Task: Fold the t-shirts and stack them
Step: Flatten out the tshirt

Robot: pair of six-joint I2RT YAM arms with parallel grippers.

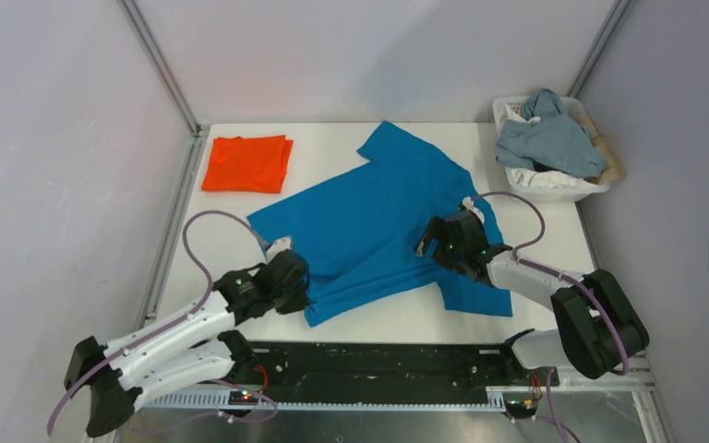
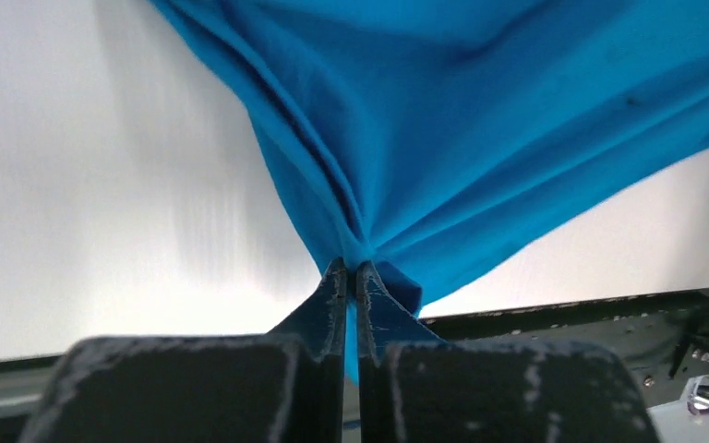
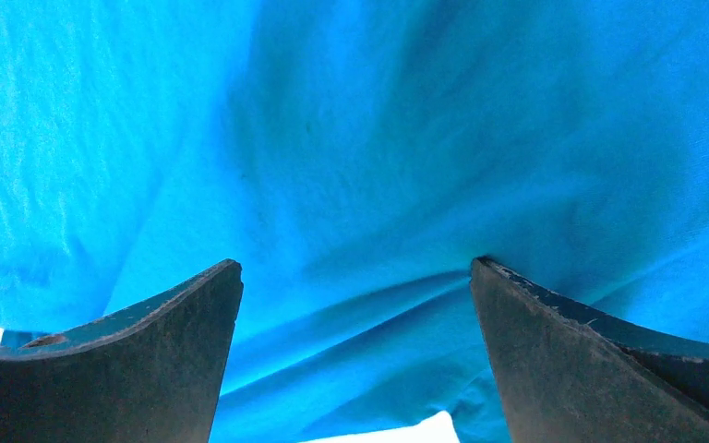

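Folded orange shirt (image 1: 247, 163) is lying left of the blue shirt (image 1: 378, 221), which is sprawling mid-bench (image 1: 332, 138). Left pincer (image 2: 351, 277) is clamping its near-left edge. Right pincer (image 3: 355, 266) is gaping wide over its right side and needs to close on the cloth before any even tensioning.

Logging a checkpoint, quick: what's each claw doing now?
Left claw: closed on the blue tee.
Right claw: open, over the blue tee.
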